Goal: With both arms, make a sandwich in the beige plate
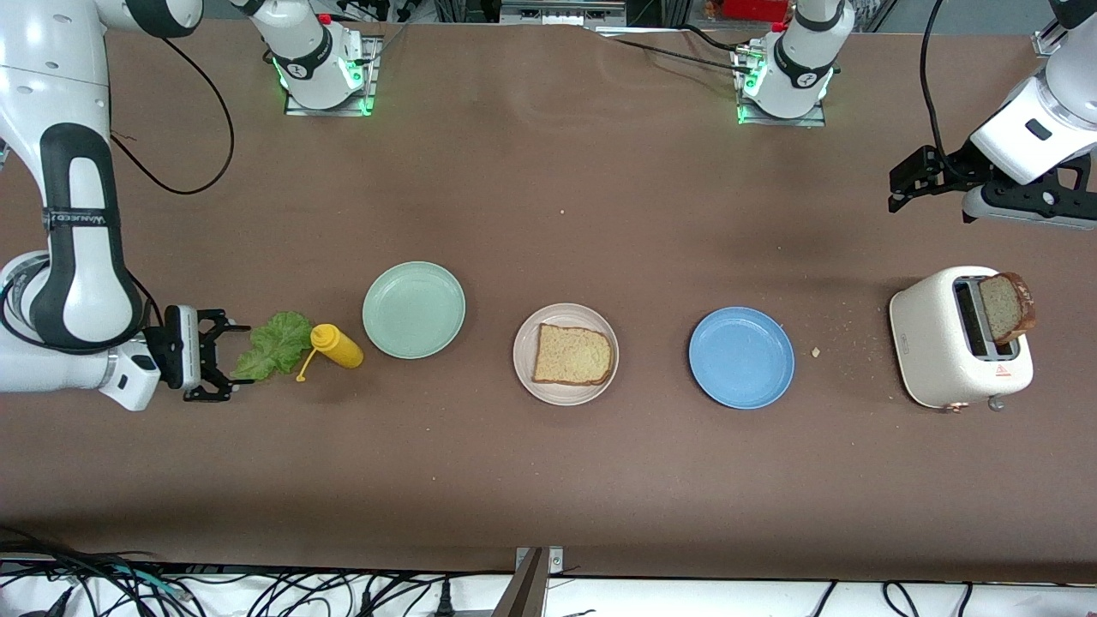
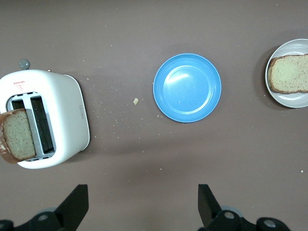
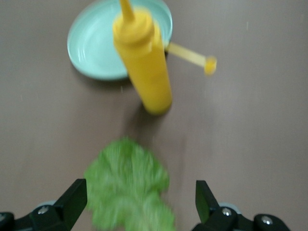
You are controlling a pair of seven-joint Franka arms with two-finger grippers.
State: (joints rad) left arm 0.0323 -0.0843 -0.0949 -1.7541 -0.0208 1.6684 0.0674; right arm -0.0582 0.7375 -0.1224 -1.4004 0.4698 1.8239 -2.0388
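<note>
Green lettuce leaf (image 1: pixel 274 344) lies on the table ahead of and below the wide-open fingers of the right claw (image 1: pixel 224 353), ungripped. Left claw (image 1: pixel 910 182) hangs open, empty, above the tabletop (image 1: pixel 548 480) near the toaster (image 1: pixel 956 338). One bread slice (image 1: pixel 572 355) sits on the beige plate (image 1: pixel 524 370).

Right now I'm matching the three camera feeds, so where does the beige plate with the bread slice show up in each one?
Front view: the beige plate sits mid-table, between the mint-green plate and the blue plate.
Left wrist view: the beige plate is cut by the picture's edge, beside the blue plate.
Right wrist view: not in it.
Shared landmark: the blue plate, in the front and left wrist views.
</note>
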